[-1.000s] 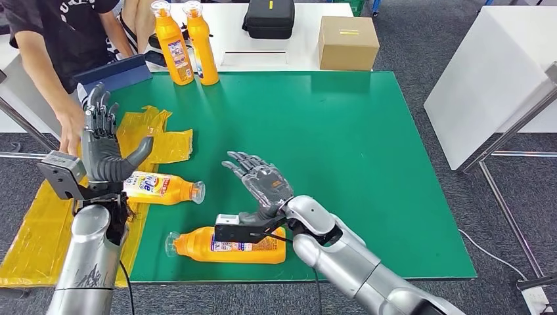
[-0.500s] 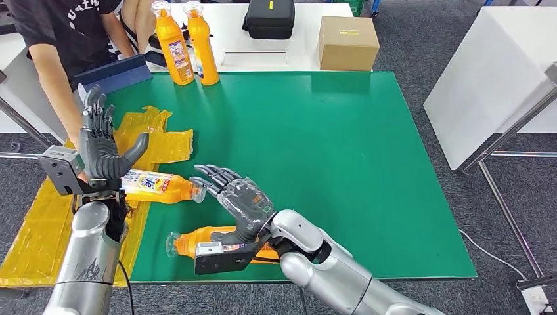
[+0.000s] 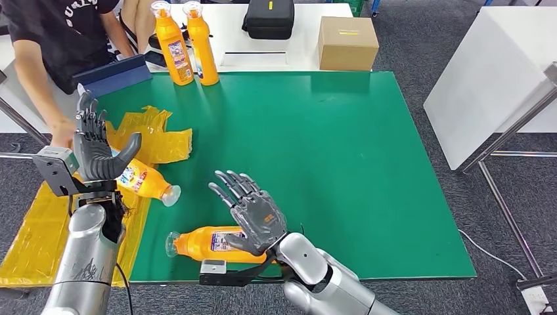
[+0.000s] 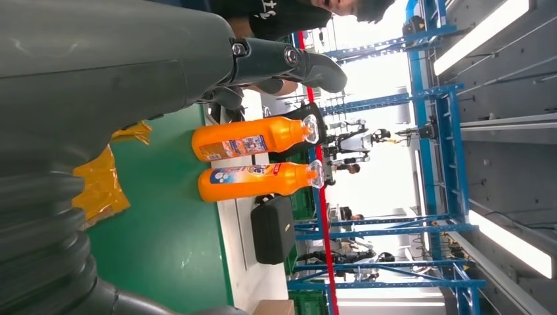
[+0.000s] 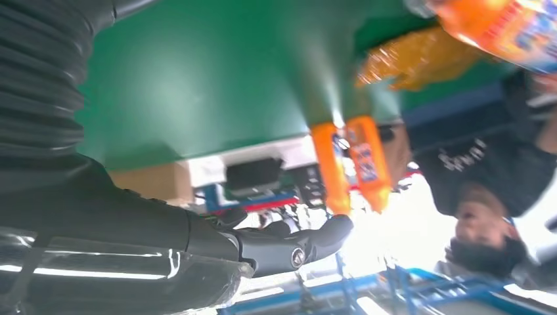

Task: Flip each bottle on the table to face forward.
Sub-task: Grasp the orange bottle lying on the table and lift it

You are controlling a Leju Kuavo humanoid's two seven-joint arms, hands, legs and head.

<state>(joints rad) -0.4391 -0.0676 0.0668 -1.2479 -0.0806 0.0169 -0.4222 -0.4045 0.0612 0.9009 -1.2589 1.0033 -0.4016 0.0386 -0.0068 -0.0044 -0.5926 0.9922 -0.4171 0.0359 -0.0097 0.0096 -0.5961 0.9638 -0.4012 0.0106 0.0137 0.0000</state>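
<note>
Left hand [image 3: 97, 147] up over the tabletop's left edge, fingers spread and pointing up, thumb out to the side, gripping nothing. Partly covers the bottle behind it [image 3: 141, 181], so only the label end and the clear cap poke out past the thumb; lies tilted, half on the yellow plastic sheet [image 3: 161, 143], half on the green tabletop [image 3: 341, 151]. The palm doesn't touch it, just hangs in front.

Right hand [image 3: 253, 211] also open, fingers fanned, palm down-ish, hovering right above the second lying bottle [image 3: 210, 244]. Covers that bottle's base end; cap end points left, label partly readable. Looks apart from it, hard to be sure.

Two more orange bottles [image 3: 184, 42] standing upright side by side at the far edge, same pair clear in the left wrist view [image 4: 253, 157] and blurry in the right wrist view [image 5: 351, 164]. Black case [image 3: 269, 18] and cardboard box [image 3: 348, 42] on the white table behind. Person in a dark shirt [image 3: 59, 36] at the far left, cut off by the frame, one hand low behind the robot's left hand.
</note>
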